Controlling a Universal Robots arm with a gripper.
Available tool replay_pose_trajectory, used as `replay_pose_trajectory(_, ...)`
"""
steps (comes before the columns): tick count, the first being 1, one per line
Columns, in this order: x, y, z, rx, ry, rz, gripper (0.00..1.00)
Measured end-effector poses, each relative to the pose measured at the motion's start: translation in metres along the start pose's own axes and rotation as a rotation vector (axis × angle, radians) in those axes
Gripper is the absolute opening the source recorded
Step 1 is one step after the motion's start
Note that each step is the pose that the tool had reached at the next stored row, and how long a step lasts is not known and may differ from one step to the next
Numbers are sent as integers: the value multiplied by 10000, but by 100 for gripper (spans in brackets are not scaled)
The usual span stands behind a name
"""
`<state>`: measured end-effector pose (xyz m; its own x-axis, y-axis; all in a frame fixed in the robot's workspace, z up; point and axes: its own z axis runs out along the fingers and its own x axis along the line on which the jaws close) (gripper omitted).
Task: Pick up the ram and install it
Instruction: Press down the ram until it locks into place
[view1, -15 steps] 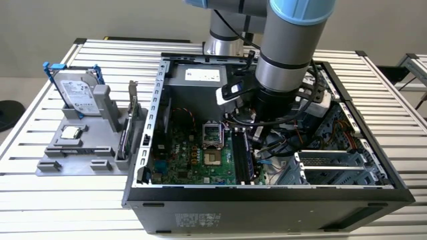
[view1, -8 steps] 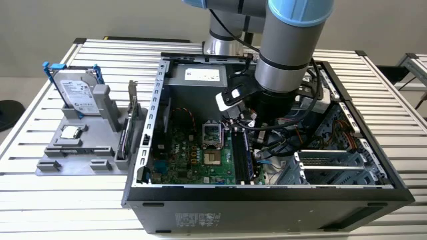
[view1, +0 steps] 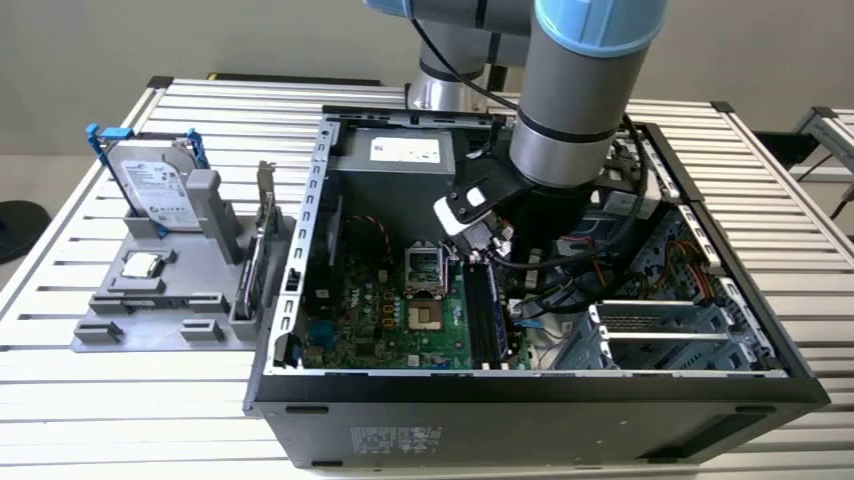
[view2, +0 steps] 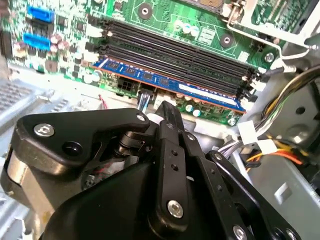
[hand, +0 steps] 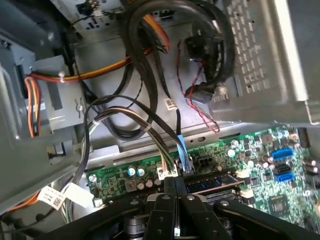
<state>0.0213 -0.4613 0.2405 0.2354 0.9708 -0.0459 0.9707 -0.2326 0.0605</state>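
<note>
Reaching into case, gripper (view2: 167, 112) over seated ram (view2: 170, 85)

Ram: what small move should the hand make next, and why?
Probably a short, straight push down on the ram. In the second wrist view it already stands in the memory slot nearest the hand, whose fingers are shut beside its long edge, not around it. I cannot tell whether the slot's end clips have latched, so a gentle press to seat it seems the safest step.

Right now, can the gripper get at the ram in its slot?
Probably yes. The gripper sits just beside the ram, which stands in the outermost slot of the motherboard; nothing lies between them.
</note>
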Motion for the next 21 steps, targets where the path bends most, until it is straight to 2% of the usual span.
replay_pose_trajectory(3, 0, 0, 3, -21, 31, -521, 0)
replay_pose_trajectory(7, 0, 0, 4, 21, 48, -1032, 0)
replay_pose_trajectory(10, 0, 0, 3, 92, 52, -1378, 0)
replay_pose_trajectory(16, 0, -1, 3, 319, 37, -1927, 0)
replay_pose_trajectory(18, 0, -3, 3, 344, 38, -2076, 0)
replay_pose_trajectory(21, 5, -6, 11, 335, 50, -2301, 0)
